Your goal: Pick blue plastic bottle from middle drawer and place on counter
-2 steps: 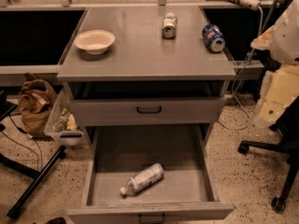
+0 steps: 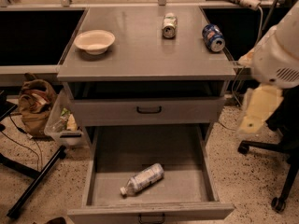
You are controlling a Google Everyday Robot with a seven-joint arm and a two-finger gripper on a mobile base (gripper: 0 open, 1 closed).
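The blue plastic bottle (image 2: 142,178) lies on its side on the floor of the open middle drawer (image 2: 187,185), cap pointing to the front left. The counter (image 2: 145,50) is the grey cabinet top above it. My gripper (image 2: 252,120) hangs from the white arm (image 2: 278,55) at the right of the cabinet. It is higher than the counter, well to the right of and above the bottle, and it touches nothing.
On the counter stand a white bowl (image 2: 95,41), a pale can (image 2: 169,25) and a blue can (image 2: 213,37), both on their sides. The shallower upper drawer (image 2: 149,110) is closed. An office chair base (image 2: 275,171) is at right; a brown bag (image 2: 35,101) and a bin (image 2: 63,122) are at left.
The arm and gripper have moved down and a little left, toward the cabinet's right side. The bottle and the cans have not moved.
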